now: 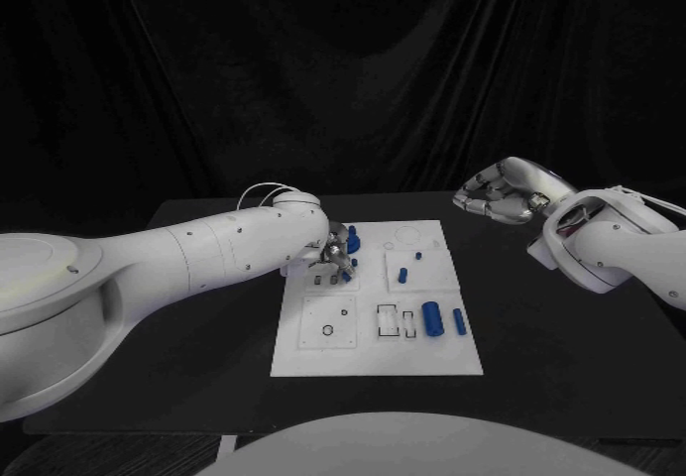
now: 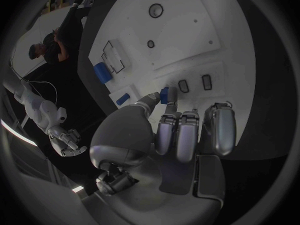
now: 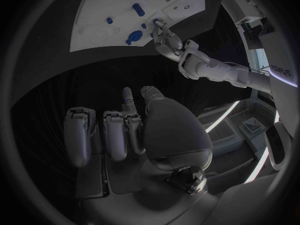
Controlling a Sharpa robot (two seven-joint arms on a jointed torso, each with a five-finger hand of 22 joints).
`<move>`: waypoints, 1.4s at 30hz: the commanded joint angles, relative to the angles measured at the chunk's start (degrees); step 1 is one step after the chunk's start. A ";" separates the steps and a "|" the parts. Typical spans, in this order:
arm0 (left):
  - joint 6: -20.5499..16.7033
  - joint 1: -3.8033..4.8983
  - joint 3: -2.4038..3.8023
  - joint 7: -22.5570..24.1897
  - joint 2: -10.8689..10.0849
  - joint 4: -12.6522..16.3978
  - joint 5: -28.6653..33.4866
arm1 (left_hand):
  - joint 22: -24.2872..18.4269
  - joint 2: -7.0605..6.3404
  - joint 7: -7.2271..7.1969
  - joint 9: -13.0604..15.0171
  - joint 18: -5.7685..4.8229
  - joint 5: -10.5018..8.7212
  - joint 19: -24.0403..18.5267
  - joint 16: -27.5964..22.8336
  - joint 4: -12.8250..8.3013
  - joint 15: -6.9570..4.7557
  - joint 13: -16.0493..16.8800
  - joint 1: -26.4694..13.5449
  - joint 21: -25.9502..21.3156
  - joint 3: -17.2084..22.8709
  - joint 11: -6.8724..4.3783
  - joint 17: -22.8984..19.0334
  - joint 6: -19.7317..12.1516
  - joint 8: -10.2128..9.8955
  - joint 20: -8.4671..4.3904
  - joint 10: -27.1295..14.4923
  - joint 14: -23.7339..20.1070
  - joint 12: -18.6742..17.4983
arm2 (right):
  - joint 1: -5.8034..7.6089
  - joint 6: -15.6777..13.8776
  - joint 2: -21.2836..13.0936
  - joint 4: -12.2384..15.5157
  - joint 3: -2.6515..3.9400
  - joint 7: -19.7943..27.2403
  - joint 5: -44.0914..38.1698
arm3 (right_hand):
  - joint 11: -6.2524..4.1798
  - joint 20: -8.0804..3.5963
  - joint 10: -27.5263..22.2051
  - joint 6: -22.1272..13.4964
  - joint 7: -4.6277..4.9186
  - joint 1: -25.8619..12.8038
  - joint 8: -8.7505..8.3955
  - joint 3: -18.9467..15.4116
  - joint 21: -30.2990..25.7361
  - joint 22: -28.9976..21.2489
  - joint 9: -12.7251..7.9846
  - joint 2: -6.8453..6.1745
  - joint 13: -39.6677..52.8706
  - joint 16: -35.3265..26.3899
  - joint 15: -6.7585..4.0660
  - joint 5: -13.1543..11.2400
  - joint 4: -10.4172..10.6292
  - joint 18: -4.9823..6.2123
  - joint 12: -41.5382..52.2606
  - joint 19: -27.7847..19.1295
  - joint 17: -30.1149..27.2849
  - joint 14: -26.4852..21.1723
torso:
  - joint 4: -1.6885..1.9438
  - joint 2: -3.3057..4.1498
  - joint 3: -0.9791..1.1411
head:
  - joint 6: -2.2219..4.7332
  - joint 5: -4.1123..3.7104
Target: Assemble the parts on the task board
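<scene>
Black table (image 1: 200, 377) under white task board (image 1: 375, 359). My left hand (image 1: 332, 254) over board's far left corner, pinching small blue part (image 2: 165, 95) at fingertips beside two small rectangular slots (image 2: 194, 84). Head view shows that pinch just past my forearm; left wrist view shows it too. Other blue parts (image 1: 445, 321) lie on board's right side. My right hand (image 1: 496, 198) raised off board to right, fingers curled on nothing.
</scene>
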 commanded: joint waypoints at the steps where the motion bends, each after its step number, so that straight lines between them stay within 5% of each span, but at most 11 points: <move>1: -0.22 -0.12 0.05 -0.03 -0.29 0.57 0.04 | 7.73 -0.79 -0.05 0.82 0.09 1.06 0.31 0.15 -1.59 -0.56 15.04 -1.27 -0.23 3.21 -0.51 15.06 0.65 -0.30 0.04 5.97 5.95 0.19 | -0.22 0.57 -0.07 -0.08 0.05 -1.23 -0.04 | 0.09 0.12 6.10 0.51 -0.04 0.71 0.11 0.32 -0.20 13.23 0.03 -0.02 15.08 -0.28 0.06 0.18 0.07 0.96 0.20 3.47 12.14 5.41 | 0.00 0.01 0.00 | -0.01 0.25; 8: -1.05 -0.10 0.05 -0.81 -1.50 2.34 0.05 | 8.28 -1.96 -0.32 2.72 -0.02 3.56 1.09 0.15 -3.25 -0.84 15.04 -3.44 -0.06 8.00 -0.82 15.06 1.74 -0.14 -0.20 5.97 5.95 0.19 | -0.43 0.85 -0.10 -0.16 0.05 -1.45 -0.04 | 0.06 0.11 6.10 0.56 -0.06 1.12 0.11 0.62 -0.25 13.21 0.03 0.00 15.08 -0.32 0.04 0.68 -0.10 0.97 0.20 3.45 12.05 5.39 | -0.02 0.00 -0.01 | -0.01 0.47; 19: -3.34 0.09 0.05 -2.65 -4.37 6.59 0.05 | 9.00 -3.18 -0.89 4.62 -0.27 4.91 2.38 0.15 -4.76 -1.47 15.04 -6.00 0.35 12.16 -1.43 15.06 3.72 0.31 -0.71 5.97 5.95 0.19 | -1.00 1.47 -0.13 -0.29 0.05 -1.88 -0.04 | 0.04 0.09 6.10 0.60 -0.08 1.55 0.11 0.93 -0.39 13.16 0.03 -0.01 15.08 -0.38 0.02 1.10 -0.32 1.01 0.20 3.37 11.93 5.37 | 0.05 -0.14 0.04 | -0.01 0.61; 42: -9.93 0.20 0.02 -6.56 -8.40 10.17 0.05 | 9.80 -3.96 -1.51 4.94 -0.60 5.40 4.02 0.15 -5.13 -2.32 15.04 -8.56 0.99 14.74 -2.19 15.06 5.68 -0.71 -1.56 5.97 5.95 0.19 | -1.87 2.00 0.49 -0.76 0.05 -2.00 -0.02 | 0.00 0.05 6.10 0.72 -0.10 2.18 0.15 1.42 -0.66 13.06 0.04 -0.03 15.08 -0.46 -0.02 1.74 -0.66 1.08 0.20 3.24 11.77 5.33 | -0.05 -0.04 0.00 | -0.01 1.15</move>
